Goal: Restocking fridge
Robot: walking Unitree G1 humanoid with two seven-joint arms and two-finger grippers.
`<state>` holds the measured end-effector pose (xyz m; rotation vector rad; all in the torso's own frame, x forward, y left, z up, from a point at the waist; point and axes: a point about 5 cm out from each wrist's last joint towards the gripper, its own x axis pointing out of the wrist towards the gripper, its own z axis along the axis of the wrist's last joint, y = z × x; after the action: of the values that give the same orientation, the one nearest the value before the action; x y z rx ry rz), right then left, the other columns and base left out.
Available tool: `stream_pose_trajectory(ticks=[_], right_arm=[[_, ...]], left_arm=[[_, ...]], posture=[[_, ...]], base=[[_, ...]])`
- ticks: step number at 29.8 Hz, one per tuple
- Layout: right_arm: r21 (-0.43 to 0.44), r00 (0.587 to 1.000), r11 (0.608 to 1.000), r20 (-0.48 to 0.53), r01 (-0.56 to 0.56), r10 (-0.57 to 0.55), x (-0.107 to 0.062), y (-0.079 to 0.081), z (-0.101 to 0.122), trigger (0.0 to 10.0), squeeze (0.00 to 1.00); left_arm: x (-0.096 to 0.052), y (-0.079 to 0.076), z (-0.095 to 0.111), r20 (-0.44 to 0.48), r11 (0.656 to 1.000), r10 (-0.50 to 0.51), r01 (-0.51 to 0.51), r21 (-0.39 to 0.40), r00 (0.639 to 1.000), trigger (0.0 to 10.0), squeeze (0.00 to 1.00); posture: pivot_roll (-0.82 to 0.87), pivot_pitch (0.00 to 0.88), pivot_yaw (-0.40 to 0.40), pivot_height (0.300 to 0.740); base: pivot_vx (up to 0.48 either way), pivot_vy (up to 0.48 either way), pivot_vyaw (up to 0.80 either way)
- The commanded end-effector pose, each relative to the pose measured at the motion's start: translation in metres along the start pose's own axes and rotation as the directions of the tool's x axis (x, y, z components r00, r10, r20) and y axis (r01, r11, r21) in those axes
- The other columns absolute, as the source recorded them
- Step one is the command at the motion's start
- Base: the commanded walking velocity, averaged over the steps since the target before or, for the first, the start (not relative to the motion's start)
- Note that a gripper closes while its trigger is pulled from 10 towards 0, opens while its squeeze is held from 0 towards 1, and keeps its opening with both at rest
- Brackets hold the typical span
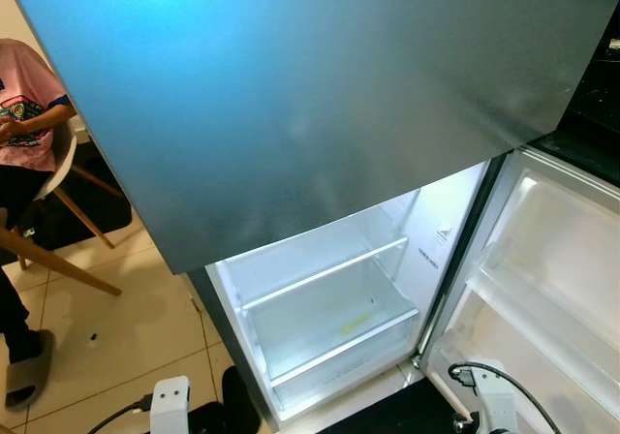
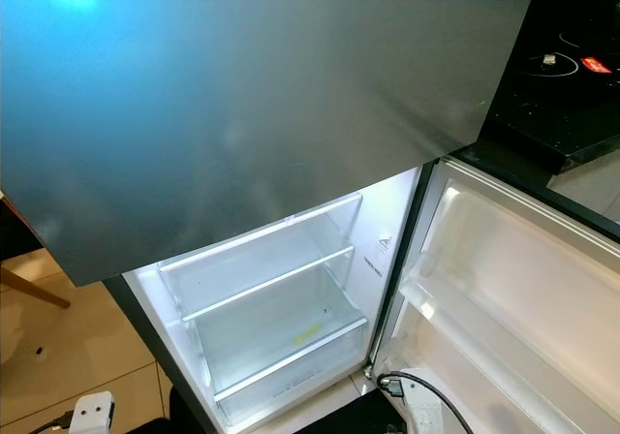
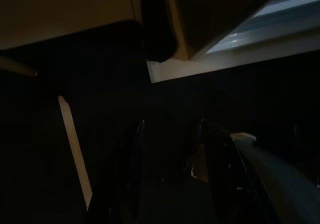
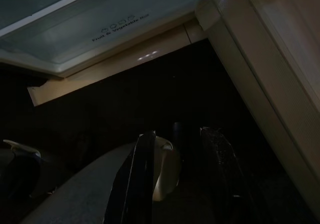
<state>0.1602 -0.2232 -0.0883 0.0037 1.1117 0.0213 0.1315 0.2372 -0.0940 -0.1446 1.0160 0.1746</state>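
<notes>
Nearest the camera, at the lower edge of the head views, both arms hang low: left gripper [image 3: 170, 149] over dark floor, fingers [image 3: 135, 154] spread with an empty gap; right gripper [image 4: 180, 159] likewise, fingers [image 4: 142, 174] apart, nothing between them, just before the drawer lettered "Fruit & Vegetable Box" [image 4: 100, 19]. Beyond, fridge [image 1: 329, 298]: lower compartment open and lit, glass shelf [image 1: 325, 274] bare, clear drawer below with a yellowish smear or label inside. Lower door [image 1: 552, 289] swung open at right, white bins on its inner face. Above, grey upper door [image 1: 291, 95], shut. Far right, black worktop [image 2: 562, 76] with small items. Far left, seated person [image 1: 24, 105] in pink shirt on white chair [image 1: 60, 168], tiled floor [image 1: 107, 327].
</notes>
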Motion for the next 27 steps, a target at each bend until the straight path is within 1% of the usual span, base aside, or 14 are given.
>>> stream_pose_trajectory(ticks=[1,4,7,8,11,13,15,16,18,20,27], right_arm=[[0.003,1.0,1.0,0.0,0.002,-0.002,0.0,0.0,0.001,10.0,0.0],[0.0,1.0,1.0,-0.005,0.003,-0.003,0.0,0.0,-0.001,10.0,0.0],[-0.011,1.0,1.0,-0.02,0.0,0.0,0.0,0.0,-0.007,10.0,0.0],[-0.006,0.999,1.0,-0.032,0.011,-0.011,-0.001,-0.001,-0.011,10.0,0.0],[0.002,0.999,1.0,-0.041,0.017,-0.017,-0.001,-0.001,-0.014,10.0,0.0],[-0.006,0.999,1.0,-0.051,0.016,-0.016,-0.001,0.001,-0.016,10.0,0.0],[-0.023,0.998,1.0,-0.054,0.008,-0.009,0.0,0.004,-0.016,10.0,0.0],[-0.026,0.999,1.0,-0.044,0.005,-0.006,0.001,0.007,-0.012,10.0,0.0],[-0.026,1.0,1.0,-0.025,0.002,-0.002,0.002,0.01,-0.005,10.0,0.0],[-0.036,1.0,0.999,-0.016,-0.001,0.001,0.003,0.011,0.001,10.0,0.0],[-0.068,1.0,0.998,-0.019,-0.002,0.0,0.003,0.01,0.003,10.0,0.0]], left_arm=[[-0.001,-0.002,-0.012,-0.043,1.0,-0.002,0.002,-0.008,0.999,10.0,0.0],[-0.003,0.0,-0.017,-0.058,1.0,0.003,-0.004,-0.012,0.998,10.0,0.0],[-0.004,0.003,-0.016,-0.047,1.0,0.011,-0.012,-0.024,0.999,10.0,0.0],[-0.004,0.003,-0.016,-0.05,1.0,0.014,-0.015,-0.025,0.999,10.0,0.0],[-0.004,0.003,-0.017,-0.053,1.0,0.014,-0.015,-0.026,0.999,10.0,0.0],[-0.003,0.003,-0.015,-0.055,1.0,0.012,-0.012,-0.013,0.998,10.0,0.0],[-0.002,0.003,-0.013,-0.051,1.0,0.015,-0.016,-0.015,0.999,10.0,0.0],[-0.002,0.002,-0.009,-0.045,1.0,0.015,-0.016,-0.023,0.999,10.0,0.0],[0.0,0.0,-0.005,-0.041,1.0,0.009,-0.01,-0.02,0.999,10.0,0.0],[0.001,-0.002,-0.003,-0.041,1.0,0.007,-0.008,-0.024,0.999,10.0,0.0],[0.002,-0.006,-0.003,-0.039,0.999,0.007,-0.008,-0.041,0.999,10.0,0.0]], posture=[[-0.02,0.0,0.016,0.74],[-0.02,0.0,0.014,0.74],[-0.01,0.0,0.03,0.74],[-0.01,0.0,0.03,0.74],[-0.02,0.0,0.027,0.74],[-0.02,0.0,0.024,0.74],[-0.02,0.0,0.024,0.74],[-0.03,0.0,0.038,0.74],[-0.03,0.0,0.037,0.74],[-0.02,0.0,0.028,0.74],[-0.02,0.0,0.012,0.74]], base=[[0.0,0.0,0.0],[0.0,0.0,0.0],[0.0,0.0,0.0],[0.0,0.0,0.0],[0.0,0.0,0.0],[0.0,0.0,0.0],[0.0,0.0,0.0],[0.0,0.0,0.0],[0.0,0.0,0.0],[0.0,0.0,0.0],[0.0,0.0,0.0]])
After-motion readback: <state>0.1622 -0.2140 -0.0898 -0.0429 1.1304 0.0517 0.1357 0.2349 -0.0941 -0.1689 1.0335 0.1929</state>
